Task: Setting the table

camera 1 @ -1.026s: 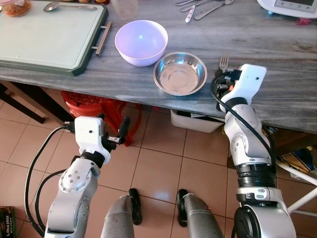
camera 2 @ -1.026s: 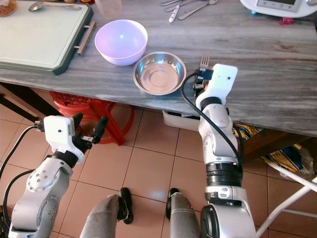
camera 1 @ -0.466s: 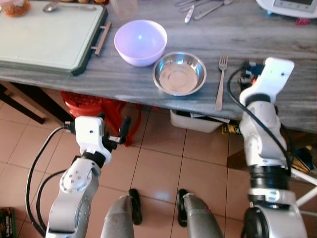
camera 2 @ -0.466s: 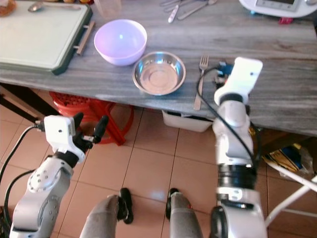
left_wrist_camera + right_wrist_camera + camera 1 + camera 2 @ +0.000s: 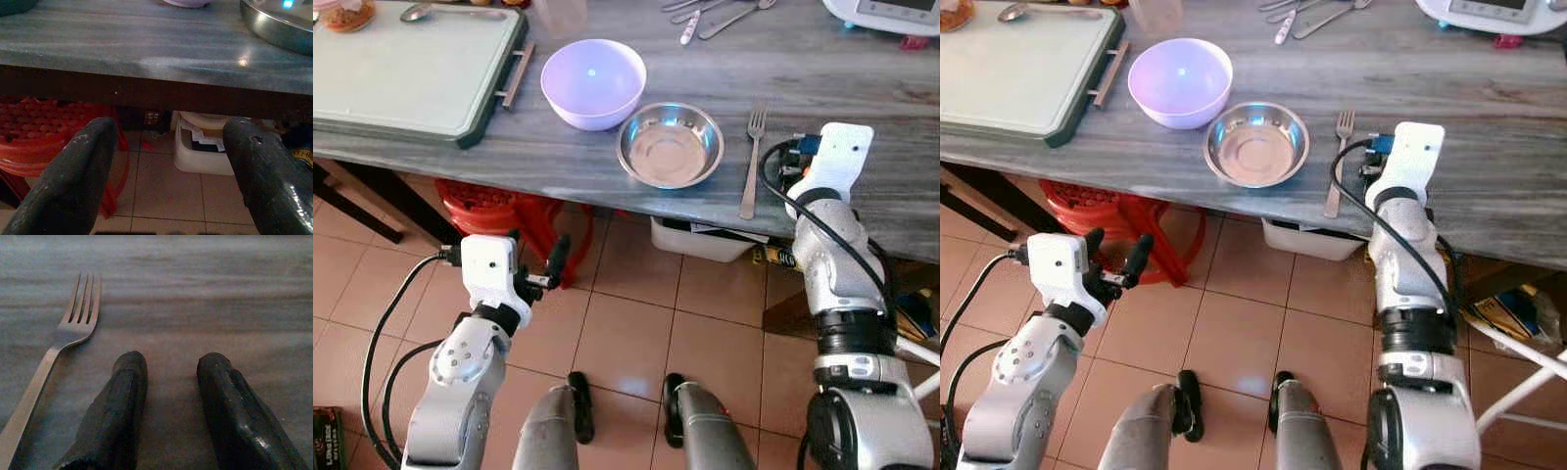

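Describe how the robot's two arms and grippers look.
Both arms are silver metal with black joint rings and white boxy wrist housings. Black cables loop along each. The left gripper and right gripper each have two long, rounded black fingers, slightly scuffed.

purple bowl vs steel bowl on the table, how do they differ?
The purple bowl is matte lilac, deeper and taller; the steel bowl is shiny metal, shallow and wide-rimmed. The purple bowl sits further in from the table edge, by the cutting board's handle; the steel bowl sits near the edge, beside the fork. Both are upright and empty.
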